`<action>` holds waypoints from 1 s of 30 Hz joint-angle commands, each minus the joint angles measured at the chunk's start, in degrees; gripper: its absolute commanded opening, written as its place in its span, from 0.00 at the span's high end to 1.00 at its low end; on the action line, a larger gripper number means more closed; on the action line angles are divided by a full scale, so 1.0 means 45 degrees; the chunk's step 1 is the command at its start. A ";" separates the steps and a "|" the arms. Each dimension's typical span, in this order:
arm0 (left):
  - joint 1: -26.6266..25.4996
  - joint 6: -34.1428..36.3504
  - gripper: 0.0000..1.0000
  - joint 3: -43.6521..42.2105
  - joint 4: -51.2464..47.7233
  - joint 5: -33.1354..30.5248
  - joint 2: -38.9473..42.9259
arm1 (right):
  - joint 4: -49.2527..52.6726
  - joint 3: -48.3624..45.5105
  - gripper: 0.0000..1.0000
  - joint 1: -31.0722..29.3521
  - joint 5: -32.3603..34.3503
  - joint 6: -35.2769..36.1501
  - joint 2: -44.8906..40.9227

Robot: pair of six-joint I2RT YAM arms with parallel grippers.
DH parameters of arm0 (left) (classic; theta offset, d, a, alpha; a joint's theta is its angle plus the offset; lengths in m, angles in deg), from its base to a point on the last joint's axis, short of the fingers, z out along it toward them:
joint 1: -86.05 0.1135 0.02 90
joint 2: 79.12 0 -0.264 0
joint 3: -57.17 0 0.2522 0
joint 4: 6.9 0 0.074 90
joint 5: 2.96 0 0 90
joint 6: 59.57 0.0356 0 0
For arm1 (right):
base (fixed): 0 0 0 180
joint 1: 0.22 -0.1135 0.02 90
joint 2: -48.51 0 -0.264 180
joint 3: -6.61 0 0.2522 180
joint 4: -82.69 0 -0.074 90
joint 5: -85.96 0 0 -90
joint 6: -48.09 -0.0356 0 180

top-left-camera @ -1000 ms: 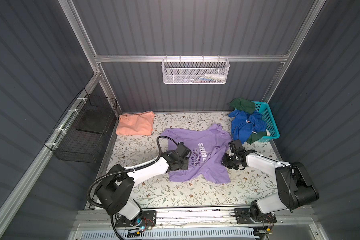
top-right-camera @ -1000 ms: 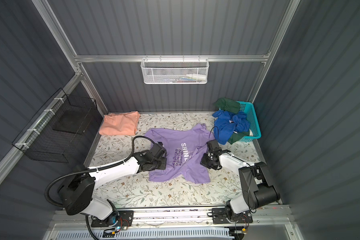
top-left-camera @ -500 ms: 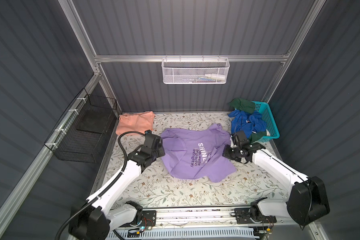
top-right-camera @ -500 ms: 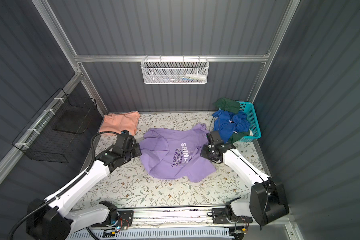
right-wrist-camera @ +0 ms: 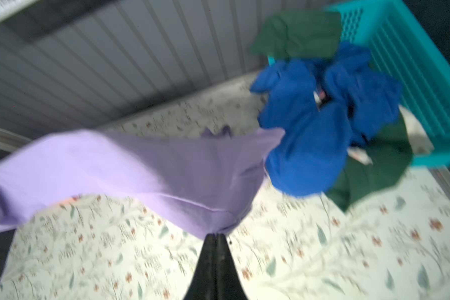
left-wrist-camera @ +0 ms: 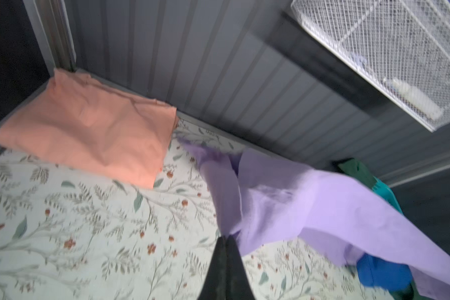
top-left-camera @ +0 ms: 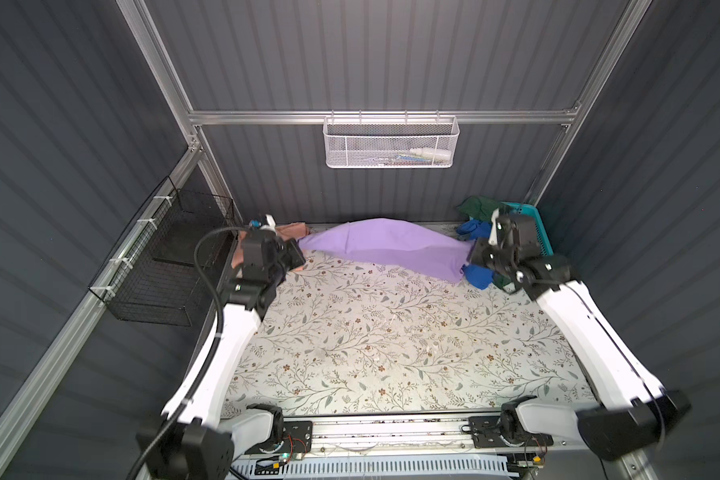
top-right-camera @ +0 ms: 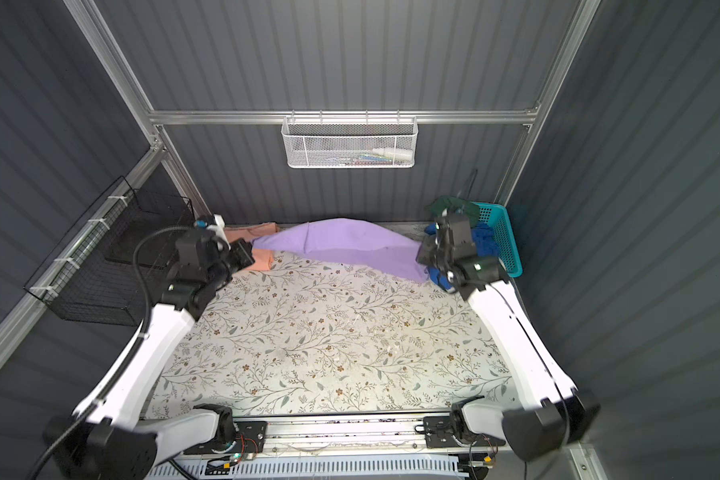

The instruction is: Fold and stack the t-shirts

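Note:
The lavender t-shirt (top-left-camera: 385,245) (top-right-camera: 341,243) hangs stretched in the air between both grippers near the back wall, plain side up, lettering hidden. My left gripper (top-left-camera: 299,254) (left-wrist-camera: 227,237) is shut on its left end. At the right end my right gripper (top-left-camera: 471,257) (right-wrist-camera: 216,234) is shut on the fabric (right-wrist-camera: 140,168). The salmon-orange t-shirt (left-wrist-camera: 89,130) (top-right-camera: 258,245) lies folded in the back left corner, partly behind the left gripper in both top views.
A turquoise basket (top-left-camera: 537,230) (right-wrist-camera: 413,65) stands at the back right with blue (right-wrist-camera: 309,124) and dark green (right-wrist-camera: 296,33) clothes spilling out. A white wire basket (top-left-camera: 391,143) hangs on the back wall. A black wire basket (top-left-camera: 171,266) hangs on the left wall. The floral table cover (top-left-camera: 391,340) lies below.
Both arms have lifted the lavender t-shirt off the table and carried it back towards the wall, moving apart. It now hangs stretched between them.

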 commanded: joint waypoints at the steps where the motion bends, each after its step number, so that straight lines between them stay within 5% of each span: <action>1: -0.0037 -0.1690 1.00 -0.4172 0.0002 0.0313 0.0468 | 0.0196 -0.3980 1.00 -0.0405 -0.0240 -0.1990 -0.0604; 7: -0.0045 -0.2653 1.00 -0.7423 -0.0755 -0.1315 0.1765 | -0.0755 -0.8031 1.00 -0.1516 -0.1197 -0.4152 -0.0433; 19: -0.0021 -0.3023 1.00 -0.7299 -0.0887 -0.2169 0.2061 | -0.0404 -0.7633 1.00 -0.1600 -0.1201 -0.3781 -0.0949; 24: 0.0029 -0.2000 1.00 -0.3506 0.0707 -0.0497 -0.2406 | -0.1244 -0.3335 1.00 -0.1130 -0.1864 -0.1780 0.2678; 30: 0.0738 -0.0831 1.00 0.5227 -0.0409 0.0528 -0.6788 | 0.1205 0.5618 1.00 -0.0030 0.0351 -0.0120 0.5886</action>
